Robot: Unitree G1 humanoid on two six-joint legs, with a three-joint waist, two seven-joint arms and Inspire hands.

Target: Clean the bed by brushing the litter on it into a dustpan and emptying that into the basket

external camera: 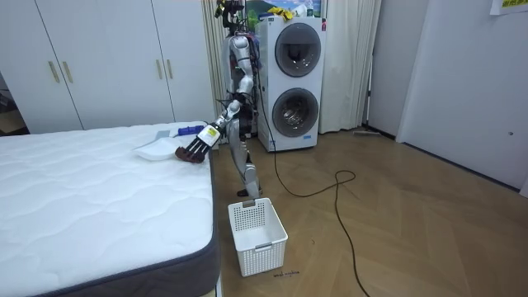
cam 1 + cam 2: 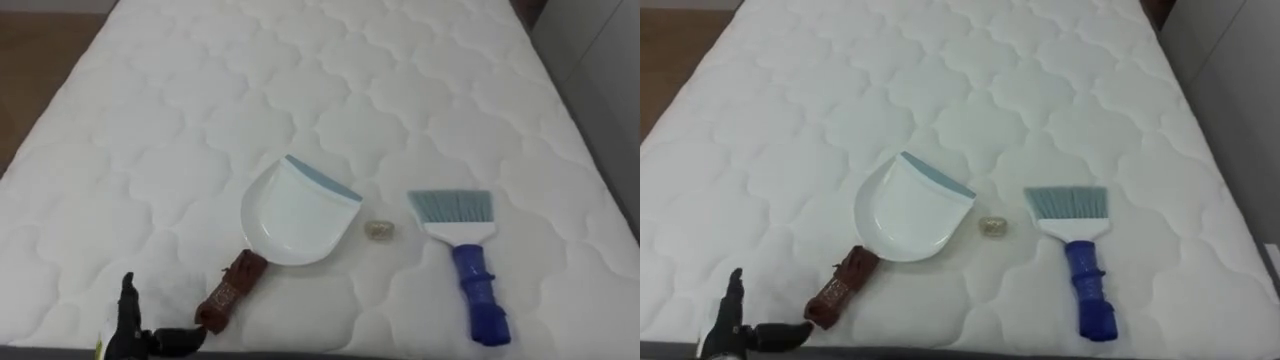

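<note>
A dustpan is lying mid-frame on the bed. A scrap is sitting between it and the brush at lower right.

One bed carries one dustpan, one brush and one scrap. There are also one basket and two washing machines.

The far part and left side of the quilted mattress lie open for a free reach. Near the front edge stand three obstacles in a row: the white dustpan, a small crumpled scrap just beside its lip, and the blue hand brush, with narrow gaps between them. The dustpan's brown handle slants toward the left hand. A white basket stands on the floor by the bed's corner.
</note>
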